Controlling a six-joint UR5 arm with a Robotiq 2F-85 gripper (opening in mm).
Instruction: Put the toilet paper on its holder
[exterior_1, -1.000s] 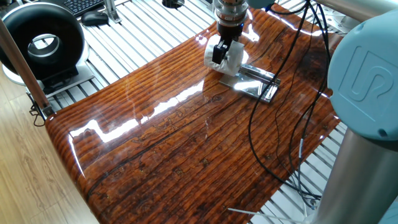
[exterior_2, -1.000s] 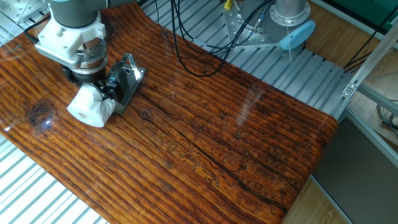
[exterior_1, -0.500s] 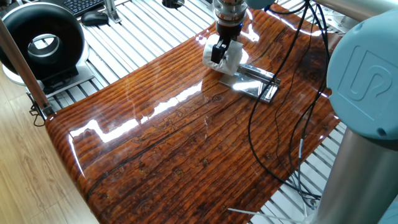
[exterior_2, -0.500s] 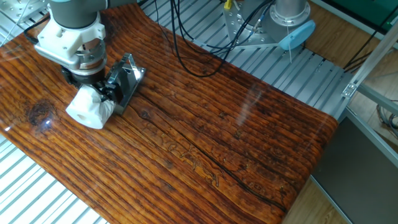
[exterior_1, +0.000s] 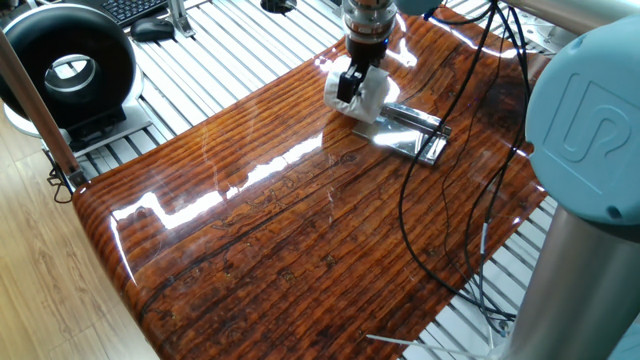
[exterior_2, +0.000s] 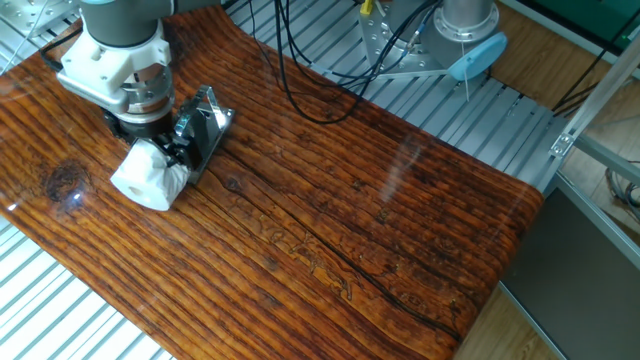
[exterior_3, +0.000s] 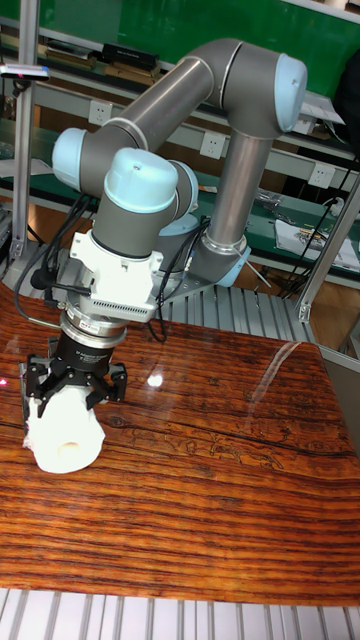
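Arm: one UR5 arm (exterior_3: 215, 95), grey with pale blue joint caps, bent down over the far corner of the tabletop (exterior_1: 300, 220).
Hand: one hand (exterior_1: 350, 85), pointing down; two dark fingers (exterior_3: 40, 385) clamped on the roll, one at each side.
Roll: one white roll (exterior_2: 150, 177) of toilet paper, lying on its side in the hand; in the tall fixed view the hollow core faces the camera. Its underside is at or just above the wood; whether it touches I cannot tell.
Holder: one shiny silver holder (exterior_1: 412, 130), flat on the tabletop just beside the roll. In the other fixed view its upturned end (exterior_2: 207, 108) rises next to the hand.
Roll against holder: beside it, at one end; not on the bar.
Tabletop: one glossy red-brown wooden slab with dark grain lines and bright reflections, set on a bed of ribbed metal rails (exterior_2: 60, 300).
Cables: several black cables (exterior_1: 420, 200) hang from the arm and trail over the wood; an exact count cannot be made out.
Off the tabletop, one fixed view: one round black ring-shaped device (exterior_1: 68, 68) on a stand, one keyboard (exterior_1: 135, 8), one mouse (exterior_1: 153, 31).
Off the tabletop, the other fixed view: one pale blue joint (exterior_2: 478, 52) at the arm's base, past the far edge.
Background, tall fixed view: green wall (exterior_3: 150, 20) and shelving behind the arm.
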